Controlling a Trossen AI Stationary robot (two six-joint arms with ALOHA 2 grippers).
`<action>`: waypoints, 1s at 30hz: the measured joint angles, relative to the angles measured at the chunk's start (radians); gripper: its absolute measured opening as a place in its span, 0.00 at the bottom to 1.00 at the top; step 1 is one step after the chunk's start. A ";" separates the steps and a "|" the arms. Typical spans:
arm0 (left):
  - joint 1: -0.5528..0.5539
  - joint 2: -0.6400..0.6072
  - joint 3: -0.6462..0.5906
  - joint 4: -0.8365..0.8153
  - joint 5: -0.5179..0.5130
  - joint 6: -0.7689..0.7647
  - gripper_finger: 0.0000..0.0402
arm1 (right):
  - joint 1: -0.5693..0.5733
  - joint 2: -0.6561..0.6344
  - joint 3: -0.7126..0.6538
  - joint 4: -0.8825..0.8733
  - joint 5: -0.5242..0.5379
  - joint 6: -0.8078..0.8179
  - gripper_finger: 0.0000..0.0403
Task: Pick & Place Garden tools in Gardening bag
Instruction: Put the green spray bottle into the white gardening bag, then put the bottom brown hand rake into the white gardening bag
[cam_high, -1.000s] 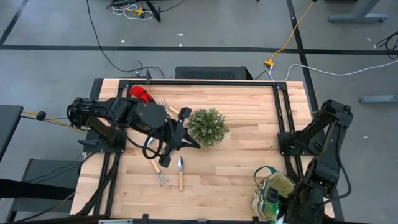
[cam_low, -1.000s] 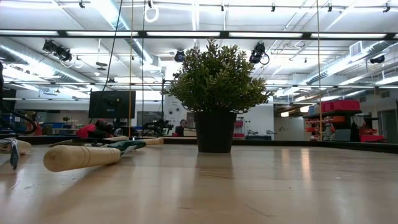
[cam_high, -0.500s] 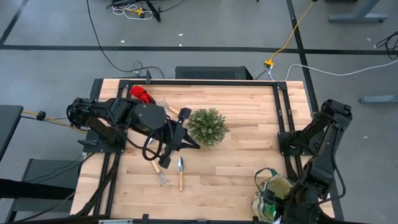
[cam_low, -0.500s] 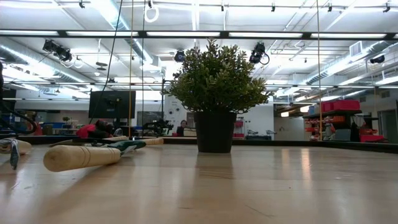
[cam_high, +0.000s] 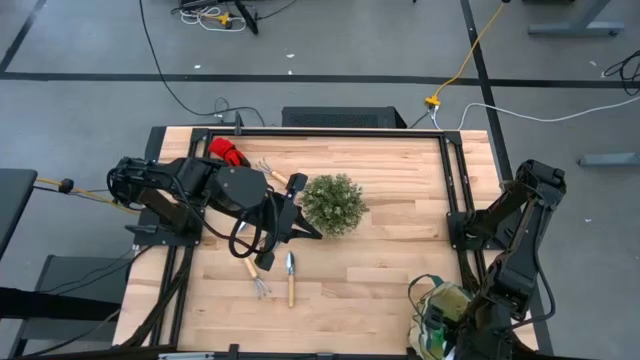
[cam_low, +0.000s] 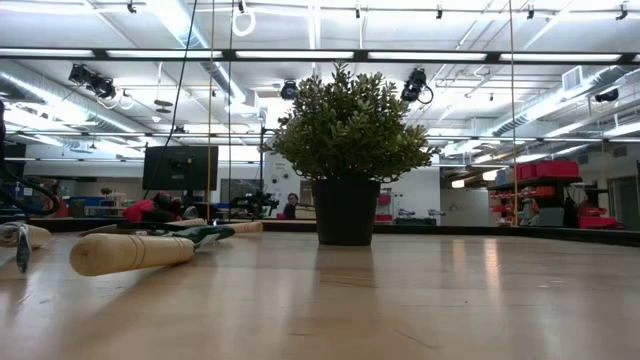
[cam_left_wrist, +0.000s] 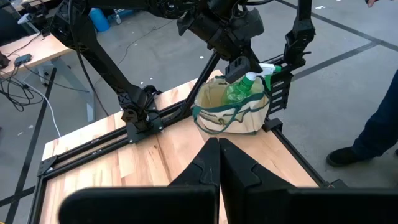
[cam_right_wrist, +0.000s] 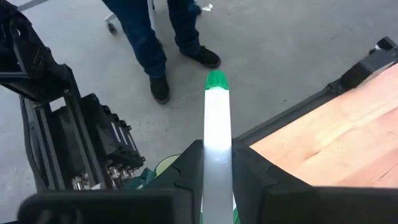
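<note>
Right gripper (cam_right_wrist: 217, 180): fingers are pinching the green-and-white item (cam_right_wrist: 217, 124), directly above the gardening bag (cam_left_wrist: 230, 115).
Gardening bag: is sitting at the table's near right corner.
Left gripper (cam_left_wrist: 217, 163): fingers are pressing together, empty, beside the plant (cam_high: 333, 204).

Plant (cam_high: 333, 204) mid-table; tools (cam_high: 290, 276) left of it; bag (cam_high: 437, 312) at right near corner.

The wooden table (cam_high: 390, 200) carries a potted plant (cam_high: 332, 204), red gloves (cam_high: 226, 152), wooden-handled tools (a trowel (cam_high: 291, 278) among them) and the gardening bag (cam_high: 437, 312) at its corner.
</note>
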 joint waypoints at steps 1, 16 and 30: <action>0.000 0.000 0.000 0.000 0.000 0.000 0.00 | 0.000 0.000 0.000 0.000 0.000 0.000 0.18; 0.000 0.000 0.000 0.000 0.000 0.000 0.00 | 0.000 0.000 0.000 -0.001 0.019 -0.053 0.29; 0.004 0.000 0.000 0.000 0.000 -0.026 0.01 | -0.002 -0.146 0.000 -0.002 0.190 -0.012 0.39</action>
